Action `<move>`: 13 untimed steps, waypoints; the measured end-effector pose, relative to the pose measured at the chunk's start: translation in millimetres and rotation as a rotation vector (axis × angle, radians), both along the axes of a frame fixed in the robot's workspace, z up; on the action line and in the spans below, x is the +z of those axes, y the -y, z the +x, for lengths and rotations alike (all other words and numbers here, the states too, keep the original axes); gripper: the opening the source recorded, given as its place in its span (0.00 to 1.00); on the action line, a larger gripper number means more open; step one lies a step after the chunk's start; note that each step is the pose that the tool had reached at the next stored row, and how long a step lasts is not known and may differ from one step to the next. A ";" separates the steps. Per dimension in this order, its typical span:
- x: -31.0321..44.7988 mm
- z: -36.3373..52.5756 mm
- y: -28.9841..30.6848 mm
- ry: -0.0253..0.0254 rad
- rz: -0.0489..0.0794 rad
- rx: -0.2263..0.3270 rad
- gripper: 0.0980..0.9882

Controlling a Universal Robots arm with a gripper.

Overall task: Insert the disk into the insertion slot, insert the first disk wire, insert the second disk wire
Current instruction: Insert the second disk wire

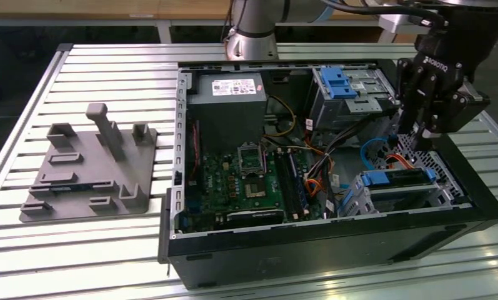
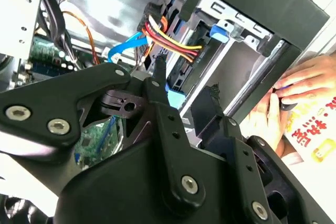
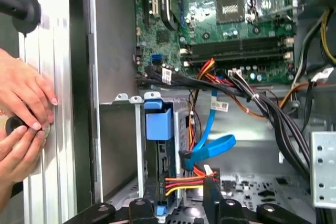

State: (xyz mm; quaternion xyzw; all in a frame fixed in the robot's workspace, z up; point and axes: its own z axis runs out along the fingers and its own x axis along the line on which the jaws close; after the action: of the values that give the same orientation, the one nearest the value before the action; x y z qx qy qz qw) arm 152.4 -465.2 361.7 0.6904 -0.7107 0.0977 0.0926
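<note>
The disk [image 1: 401,180], silver in its blue carrier, sits inside the insertion slot [image 1: 403,201], the silver cage at the case's front corner on the exterior view's right. In the first wrist view the carrier's blue tab [image 3: 157,124] shows in the cage [image 3: 121,150]. A blue flat wire [image 3: 210,148] and a red-yellow-black wire bundle [image 3: 184,183] both run to the disk's rear edge. My gripper [image 1: 416,141] hangs just behind the cage. It is open [image 3: 176,192], with its fingers apart on either side of the bundle's plug end [image 2: 157,35].
A person's hands [image 3: 23,114] rest on the table rail beside the case wall. The motherboard [image 1: 249,181], power supply [image 1: 228,103] and a taller bay with a blue latch [image 1: 340,84] fill the case. A grey fixture [image 1: 90,169] lies on the exterior view's left.
</note>
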 end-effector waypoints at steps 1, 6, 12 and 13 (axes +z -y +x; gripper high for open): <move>0.0 0.0 0.0 -0.0064 0.000 0.008 0.42; 0.0 0.0 0.1 -0.0267 0.000 0.067 0.42; 0.1 -0.6 -6.1 -0.0401 -0.003 0.105 0.42; 0.0 -1.6 -6.7 -0.0449 -0.007 0.105 0.42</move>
State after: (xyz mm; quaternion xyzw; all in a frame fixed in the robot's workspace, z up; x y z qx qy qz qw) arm 150.9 -458.5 361.7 0.7284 -0.6710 0.0894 0.1058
